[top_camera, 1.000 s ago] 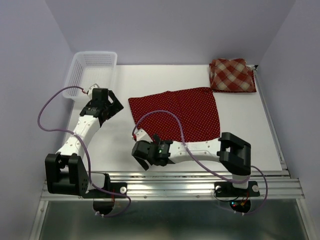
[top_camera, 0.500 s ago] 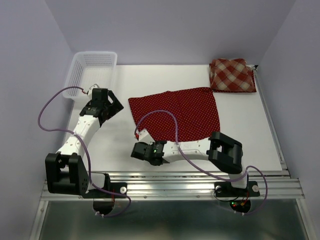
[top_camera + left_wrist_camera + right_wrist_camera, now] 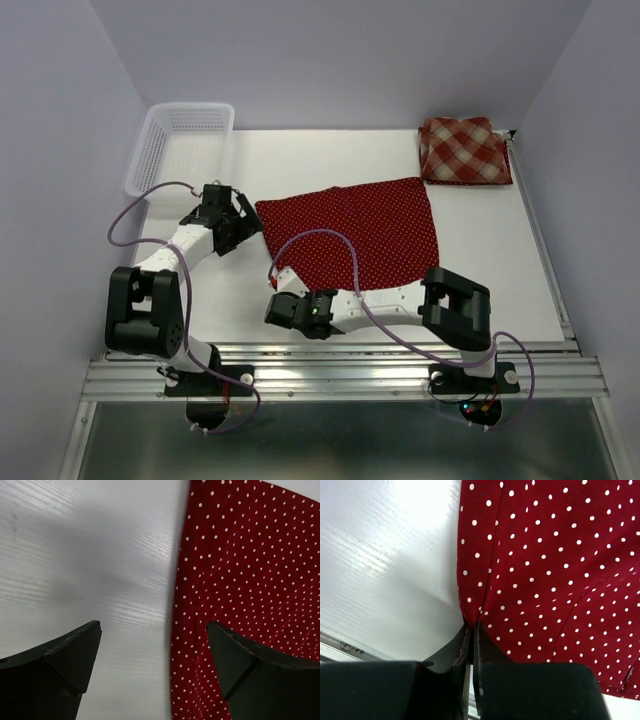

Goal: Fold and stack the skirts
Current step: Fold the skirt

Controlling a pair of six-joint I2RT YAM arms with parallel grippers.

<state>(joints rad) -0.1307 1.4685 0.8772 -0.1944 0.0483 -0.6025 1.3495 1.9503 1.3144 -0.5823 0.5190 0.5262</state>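
The right gripper (image 3: 471, 629) is clamped tight at the near left edge of the dotted skirt (image 3: 360, 232), its two fingers pressed together with the dark red hem caught between their tips, as the right wrist view shows. The right arm lies low along the front of the white table (image 3: 500, 265), reaching leftward from its base. The dotted skirt is spread flat, a single layer, in the middle of the table, its white-spotted cloth slightly rumpled near the pinched edge. The left gripper (image 3: 152, 626) is spread wide at the skirt's far left corner; in the left wrist view one finger stands over bare table and the other over the cloth, with the skirt's left edge running between them. Those fingers are above the surface, not touching it. The plaid skirt (image 3: 463, 150), red and tan, sits folded in a neat square at the far right corner of the table, right next to the dotted one's far right corner. A white mesh basket (image 3: 150, 150) stands at the far left corner, beyond the left arm.
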